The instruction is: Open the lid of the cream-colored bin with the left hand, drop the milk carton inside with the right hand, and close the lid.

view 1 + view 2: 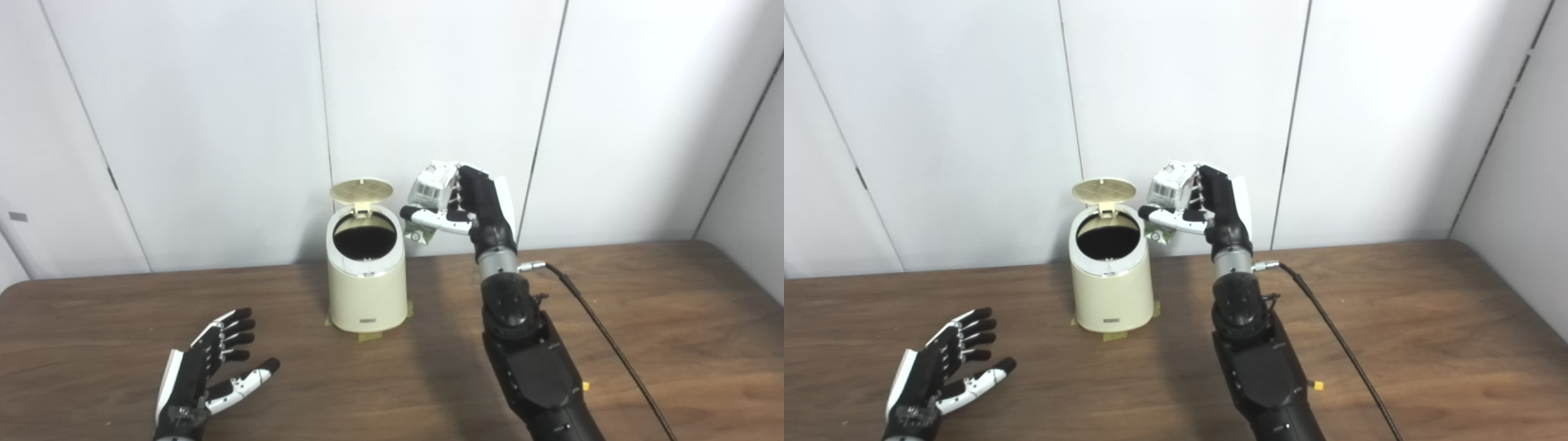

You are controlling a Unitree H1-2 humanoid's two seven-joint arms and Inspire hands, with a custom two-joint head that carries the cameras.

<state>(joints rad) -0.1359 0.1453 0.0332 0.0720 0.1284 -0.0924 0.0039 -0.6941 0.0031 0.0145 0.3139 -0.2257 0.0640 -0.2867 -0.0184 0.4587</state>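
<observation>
The cream-colored bin [367, 288] stood upright on the wooden table [661, 331], toward the far edge and a little left of the middle, close to the white panelled wall [202, 122]. Its lid [361, 190] was swung up and back on a hinge at the far side of the rim, so the ribbed underside faced the cameras and the dark, round mouth of the bin lay fully open. Strips of yellowish tape [369, 335] showed under the near foot of the bin and at its right side.

The milk carton [432, 187] was off the table, held in the air just to the right of the open mouth and about level with the raised lid. It was tilted, its top pointing up and to the right, with a barcode panel on the side toward the bin. The right hand [468, 205] gripped it, dark fingers [470, 190] wrapped over its right side and the white thumb stretched across its near side toward the bin. A greenish bit of printed material hung below the thumb; it may have been part of the carton, though the view was too small to be sure. The right forearm rose steeply from the near edge of the table, and a black cable [606, 343] ran from the wrist down to the near right.

The left hand [211, 370] was well apart from the bin, at the near left over the tabletop, holding nothing, its palm turned inward and its fingers spread.
</observation>
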